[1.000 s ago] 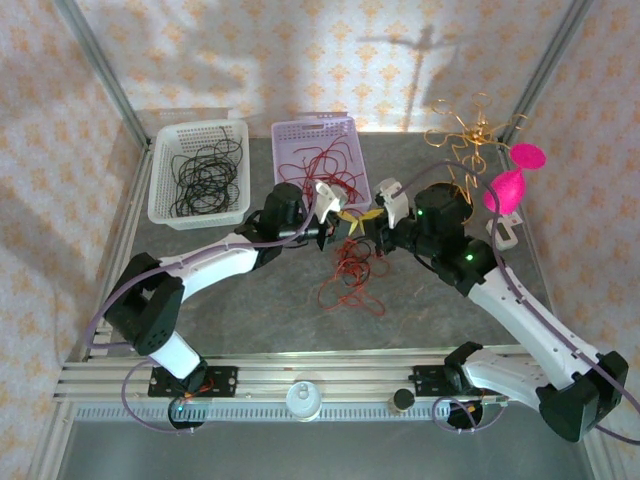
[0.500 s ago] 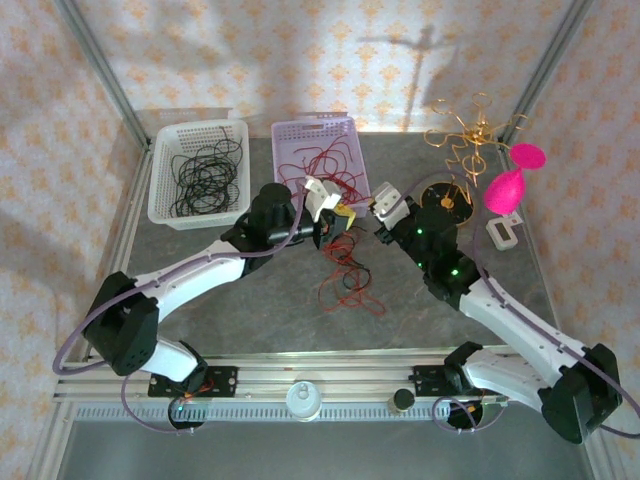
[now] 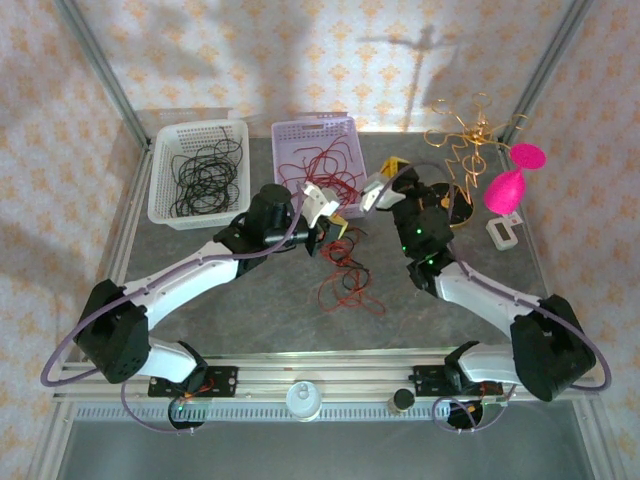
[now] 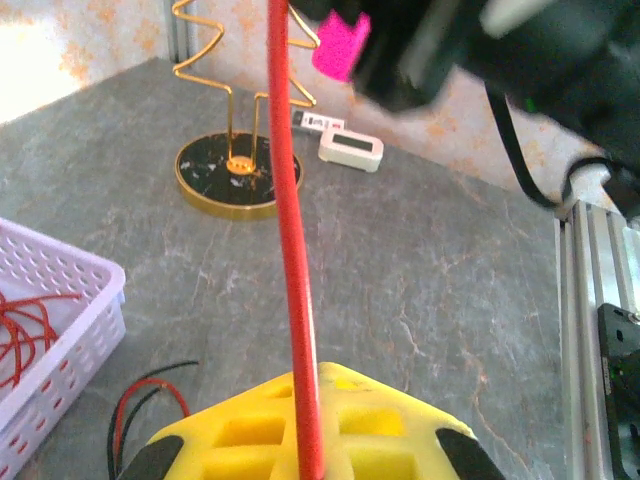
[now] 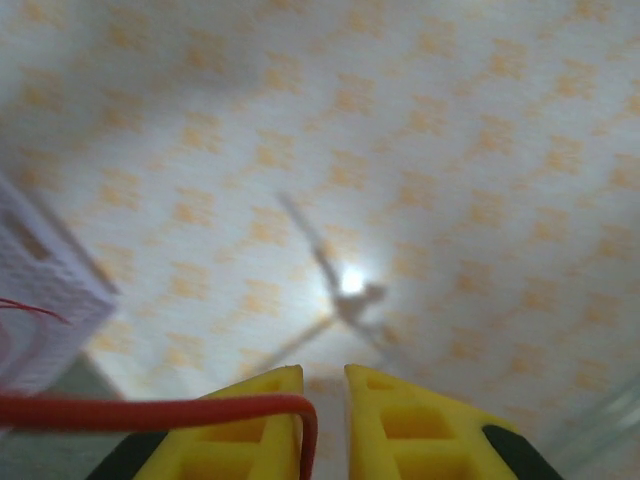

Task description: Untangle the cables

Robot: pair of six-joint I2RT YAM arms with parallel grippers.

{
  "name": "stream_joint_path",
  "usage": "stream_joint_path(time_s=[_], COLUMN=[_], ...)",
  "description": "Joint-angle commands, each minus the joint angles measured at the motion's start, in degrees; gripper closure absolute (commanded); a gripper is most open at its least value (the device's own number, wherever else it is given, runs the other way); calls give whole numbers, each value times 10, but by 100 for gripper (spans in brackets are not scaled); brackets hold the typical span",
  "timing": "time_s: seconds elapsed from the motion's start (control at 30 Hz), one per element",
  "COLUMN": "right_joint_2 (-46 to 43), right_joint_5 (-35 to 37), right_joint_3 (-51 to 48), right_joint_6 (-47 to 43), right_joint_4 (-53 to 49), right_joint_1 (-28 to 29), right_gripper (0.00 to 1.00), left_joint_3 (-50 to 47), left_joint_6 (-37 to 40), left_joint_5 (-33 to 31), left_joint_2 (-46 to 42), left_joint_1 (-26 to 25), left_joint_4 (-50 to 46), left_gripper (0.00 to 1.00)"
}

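Note:
A loose tangle of red and black cables (image 3: 345, 280) lies mid-table. My left gripper (image 3: 335, 222) hangs well above its far end. In the left wrist view that gripper (image 4: 310, 385) is shut on a red cable (image 4: 290, 220), which runs taut straight up out of the jaws. My right gripper (image 3: 388, 172) is raised to the right of it and tipped towards the back wall. In the right wrist view the right gripper (image 5: 323, 375) shows a narrow gap between its yellow fingers (image 5: 420, 425). A red cable (image 5: 150, 410) hooks over the left finger and drops loosely into that gap.
A white basket (image 3: 165, 205) of black cables and a lilac basket (image 3: 285, 130) of red cables stand at the back. At the back right are a gold wire ornament (image 3: 462, 140) on a round black base (image 4: 232, 175), a pink object (image 3: 510, 185) and a small white device (image 3: 503, 231).
The right gripper has lifted away from the left one, swung up to face the back wall and parted its jaws slightly. The left gripper has shifted a little to the left, still shut on the red cable.

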Motion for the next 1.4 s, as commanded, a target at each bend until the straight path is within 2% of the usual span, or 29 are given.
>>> stream_joint_path(time_s=[0.0, 0.1, 0.27, 0.33, 0.4, 0.5, 0.53, 0.63, 0.73, 0.87, 0.93, 1.0, 1.03, 1.1, 1.23, 1.37], right_joint_2=[-7, -11, 5, 20, 22, -10, -26, -81, -126, -176, -195, -208, -214, -220, -186, -110], right_joint_5=[-6, -28, -20, 6, 33, 19, 1, -60, -140, -187, -294, -397, -443, -479, -430, -412], right_joint_3=[62, 93, 123, 145, 164, 191, 195, 159, 113, 47, 16, -22, -50, -105, -128, -123], right_joint_6=[-32, -6, -18, 0, 58, 225, 292, 426, 513, 599, 631, 679, 701, 723, 667, 682], right_joint_4=[35, -4, -54, -81, -89, -179, -208, -247, -290, -312, -330, -305, -271, -200, -176, -86], right_joint_1=[-25, -39, -47, -56, -68, -99, -111, -131, -132, -133, -133, -130, -120, -77, 41, 83], right_gripper=[83, 93, 94, 85, 65, 46, 41, 39, 39, 39, 41, 43, 43, 43, 41, 42], left_joint_3=[2, -11, -16, -13, -9, -9, -10, -10, -8, -1, 3, 14, 18, 22, 33, 46], left_joint_6=[19, 15, 9, 4, -4, -31, -43, -81, -114, -145, -163, -175, -180, -189, -199, -206], left_joint_5=[-13, -21, -24, -32, -45, -68, -73, -96, -121, -141, -143, -145, -145, -143, -124, -113], left_joint_2=[-27, -39, -44, -44, -45, -51, -54, -62, -71, -84, -89, -87, -86, -84, -75, -70], left_joint_1=[3, 3, 3, 3, 3, 3, 4, 5, 8, 15, 19, 23, 23, 23, 23, 23], left_joint_4=[-44, -42, -33, -33, -31, -11, 2, 35, 56, 66, 71, 65, 63, 67, 71, 67], left_gripper=[100, 100, 100, 100, 100, 100, 100, 100, 100, 100, 100, 100, 100, 100, 100, 100])
